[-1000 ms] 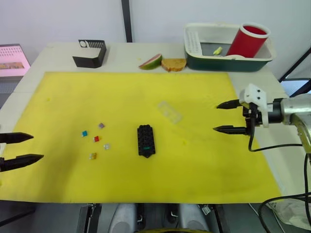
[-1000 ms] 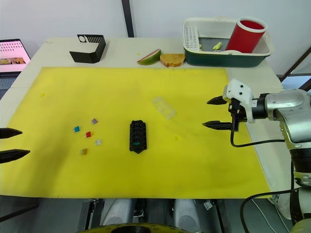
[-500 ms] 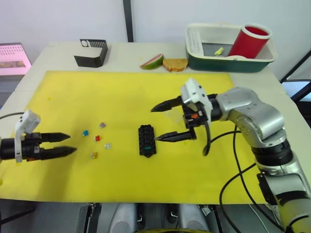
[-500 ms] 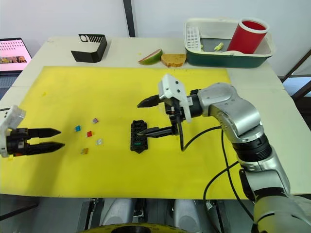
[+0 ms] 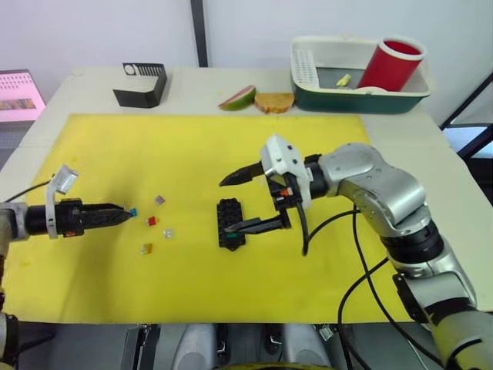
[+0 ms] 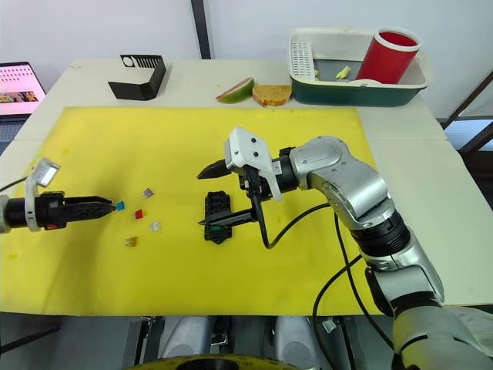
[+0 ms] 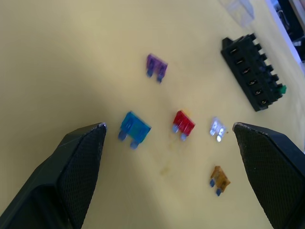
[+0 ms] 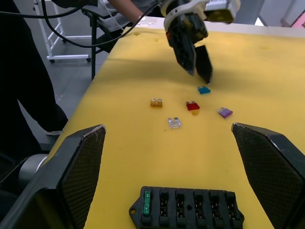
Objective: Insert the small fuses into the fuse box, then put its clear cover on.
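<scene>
Both grippers over the yellow mat (image 5: 323,277) — fuses loose, one seated.
Small black rectangular fuse box (image 6: 216,216) holds a green fuse (image 8: 147,202); wide-open right gripper (image 6: 209,196) hovers well above it. Left of the box, left gripper (image 7: 169,136) — fingers spread — beside the tiny translucent blue fuse (image 7: 134,128).

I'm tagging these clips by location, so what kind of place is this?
Probably a robotics lab or test bench: a table under a yellow mat carries staged props, namely a fuse box, loose small fuses and a dish tub holding a red cup.
</scene>
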Robot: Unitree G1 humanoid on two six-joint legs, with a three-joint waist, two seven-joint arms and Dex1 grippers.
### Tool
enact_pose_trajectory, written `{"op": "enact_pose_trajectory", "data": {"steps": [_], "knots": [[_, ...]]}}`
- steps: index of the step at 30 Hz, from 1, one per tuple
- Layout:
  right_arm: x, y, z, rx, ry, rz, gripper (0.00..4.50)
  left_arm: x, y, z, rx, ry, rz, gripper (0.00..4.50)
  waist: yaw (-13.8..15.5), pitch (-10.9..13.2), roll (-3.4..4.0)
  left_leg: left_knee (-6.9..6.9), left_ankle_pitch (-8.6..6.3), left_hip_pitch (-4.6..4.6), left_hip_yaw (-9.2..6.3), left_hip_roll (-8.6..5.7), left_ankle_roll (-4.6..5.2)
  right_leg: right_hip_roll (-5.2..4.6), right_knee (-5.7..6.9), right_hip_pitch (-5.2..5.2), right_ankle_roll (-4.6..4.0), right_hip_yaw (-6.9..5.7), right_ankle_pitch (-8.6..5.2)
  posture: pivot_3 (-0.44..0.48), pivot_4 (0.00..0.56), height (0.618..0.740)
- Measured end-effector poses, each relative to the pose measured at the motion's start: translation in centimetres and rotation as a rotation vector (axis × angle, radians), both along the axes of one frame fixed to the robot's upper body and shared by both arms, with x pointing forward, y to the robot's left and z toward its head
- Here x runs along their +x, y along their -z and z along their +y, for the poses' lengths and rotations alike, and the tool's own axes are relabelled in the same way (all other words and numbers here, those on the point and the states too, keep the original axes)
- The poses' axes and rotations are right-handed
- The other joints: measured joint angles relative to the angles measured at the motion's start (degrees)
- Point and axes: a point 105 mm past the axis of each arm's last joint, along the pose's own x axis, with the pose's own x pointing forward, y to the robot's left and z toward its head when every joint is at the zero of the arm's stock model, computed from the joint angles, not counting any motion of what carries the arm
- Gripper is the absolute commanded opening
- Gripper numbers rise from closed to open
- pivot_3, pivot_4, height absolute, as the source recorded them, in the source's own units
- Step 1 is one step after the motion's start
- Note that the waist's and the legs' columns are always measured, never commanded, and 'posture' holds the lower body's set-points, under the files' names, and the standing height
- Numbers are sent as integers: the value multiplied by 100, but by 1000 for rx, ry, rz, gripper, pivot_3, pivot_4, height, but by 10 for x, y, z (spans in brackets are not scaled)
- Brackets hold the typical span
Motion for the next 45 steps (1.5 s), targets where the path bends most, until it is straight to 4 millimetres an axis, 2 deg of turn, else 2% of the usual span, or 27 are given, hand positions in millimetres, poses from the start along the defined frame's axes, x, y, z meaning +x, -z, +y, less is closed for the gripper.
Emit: {"op": "enact_pose_trajectory", "data": {"steps": [18,21,22,33,34,35,43,45], "knots": [[0,0,-3,-16,30,-16,4478,7,8,-7,-34,26,36,4500,39,-2,2,3,-1,3,-3,-6,2,-8,1,6,0,2,0,0,150,740],[0,0,-3,-18,31,-18,4500,10,9,-9,-42,17,34,3712,61,-3,3,5,-1,3,-4,-6,3,-9,2,6,0,1,0,0,150,740],[0,0,-3,-18,31,-19,4500,11,11,-9,-44,8,37,3251,64,-3,2,6,-1,3,-4,-7,3,-9,2,7,0,1,0,0,150,740],[1,1,-4,-25,42,-23,4500,16,14,-7,-77,-33,42,3251,112,-4,2,8,-3,3,-3,-6,7,-9,4,6,1,1,0,0,150,740],[1,1,-4,-27,44,-25,4500,16,14,-6,-80,-39,43,2706,106,-4,1,8,-3,4,-2,-6,7,-8,5,6,1,1,0,0,150,740],[1,2,-5,-28,45,-25,4500,16,15,-4,-79,-48,43,2501,97,-4,1,8,-3,4,-2,-6,7,-8,5,6,1,1,0,0,150,740],[1,4,-5,-31,46,-19,4500,16,18,1,-86,-77,47,2501,28,-4,1,8,-2,4,-4,-5,5,-9,8,6,1,1,0,0,150,740],[1,4,-5,-32,47,-19,4500,16,19,1,-86,-80,47,1923,24,-4,1,8,-2,4,-4,-5,5,-9,9,5,1,1,0,0,150,740]]}}
